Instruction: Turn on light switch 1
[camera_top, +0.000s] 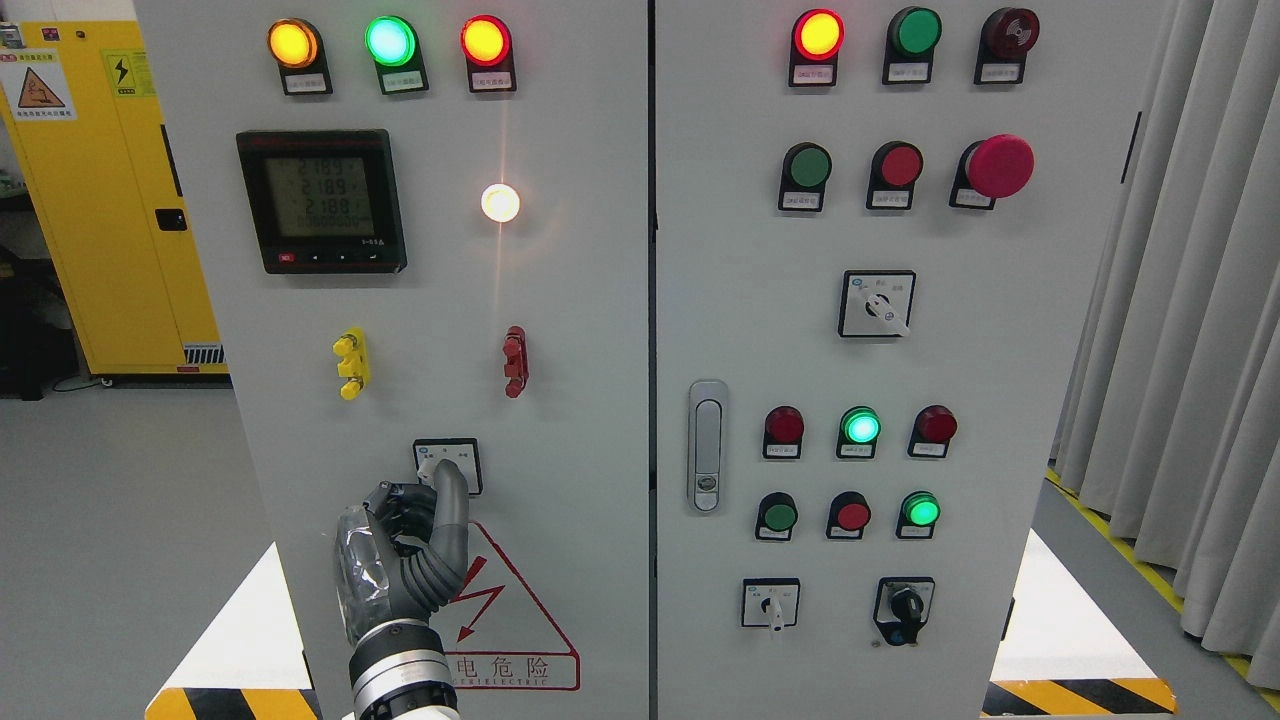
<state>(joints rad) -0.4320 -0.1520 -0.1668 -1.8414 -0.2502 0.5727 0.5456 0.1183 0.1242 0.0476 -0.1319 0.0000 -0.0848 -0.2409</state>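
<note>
Grey electrical control cabinet (580, 330) with two doors is filling the view. Left door: three pilot lamps are glowing along the top, orange (293, 44), green (390, 41) and red-orange (486, 41); a digital meter (321, 200) is showing rows of figures below them; a small white lamp (500, 203) is shining brightly to the meter's right; a yellow terminal piece (351, 363) and a red terminal piece (515, 361) are sitting lower down. The rotary light switch (449, 465), on a square plate in the lower middle of the left door, is sitting just above a red-edged warning triangle (520, 620). The left hand (405, 550) is rising from the bottom edge left of centre, its fingers (452, 490) curling up onto the switch knob; whether they are pinching the knob or only touching it cannot be told. Right door: a red lamp (818, 34) is glowing at top, with unlit green and red buttons beneath, a red mushroom button (1000, 166), three further rotary selectors, two glowing green lamps (860, 427) and a door handle (707, 445) at the left edge. A yellow cabinet (100, 190) is standing far left; grey curtains (1180, 350) are hanging at right.
</note>
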